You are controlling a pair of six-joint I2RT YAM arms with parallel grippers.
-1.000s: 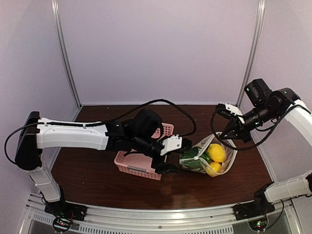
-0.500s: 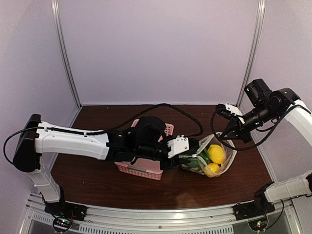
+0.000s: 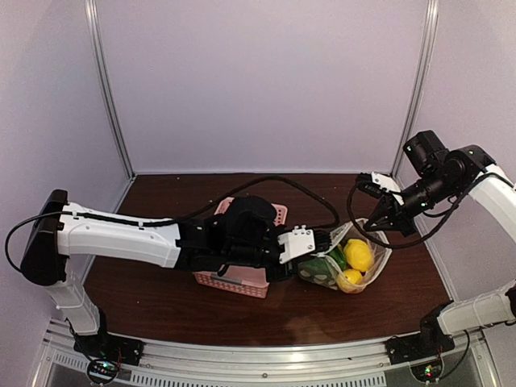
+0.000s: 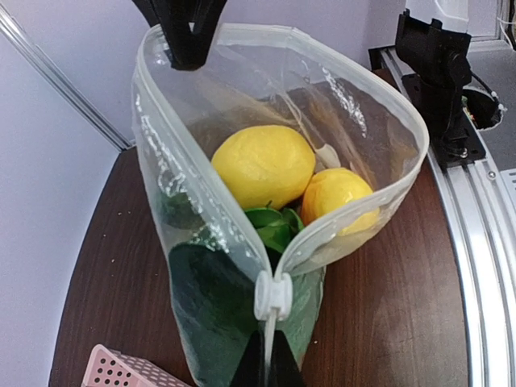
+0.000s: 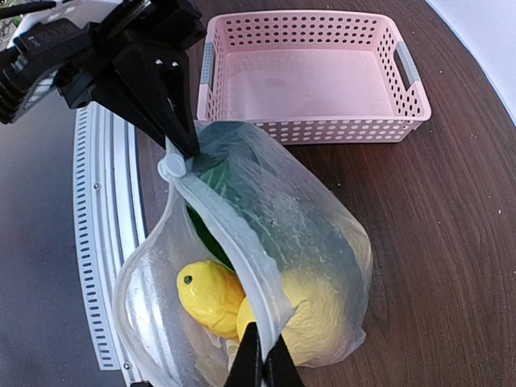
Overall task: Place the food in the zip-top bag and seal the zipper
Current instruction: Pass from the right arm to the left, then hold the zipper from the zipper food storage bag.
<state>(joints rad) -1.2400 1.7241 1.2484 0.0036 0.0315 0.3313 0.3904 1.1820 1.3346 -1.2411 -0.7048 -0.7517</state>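
Note:
The zip-top bag (image 3: pixel 348 262) stands open-mouthed on the dark table, stretched between both grippers. Inside it lie two yellow lemons (image 4: pixel 262 165) (image 4: pixel 334 193), a green leafy piece (image 4: pixel 274 227) and a dark green cucumber (image 4: pixel 211 306). My left gripper (image 4: pixel 268 343) is shut on the zipper strip's end, just below the white slider (image 4: pixel 273 296). The zipper (image 5: pixel 234 234) runs unsealed along both lips of the mouth. My right gripper (image 5: pixel 260 343) is shut on the opposite end of the mouth edge. From above, the left gripper (image 3: pixel 324 242) is at the bag's left and the right gripper (image 3: pixel 377 228) at its upper right.
The pink lattice basket (image 5: pixel 310 76) (image 3: pixel 242 284) stands empty to the left of the bag, partly under my left arm. A metal rail (image 5: pixel 101 242) runs along the table's near edge. The right arm's base (image 4: pixel 439 76) stands to the right of the bag.
My left gripper has moved right from the basket to the bag's left end and closed on the zipper strip below the slider. The right gripper has kept its hold.

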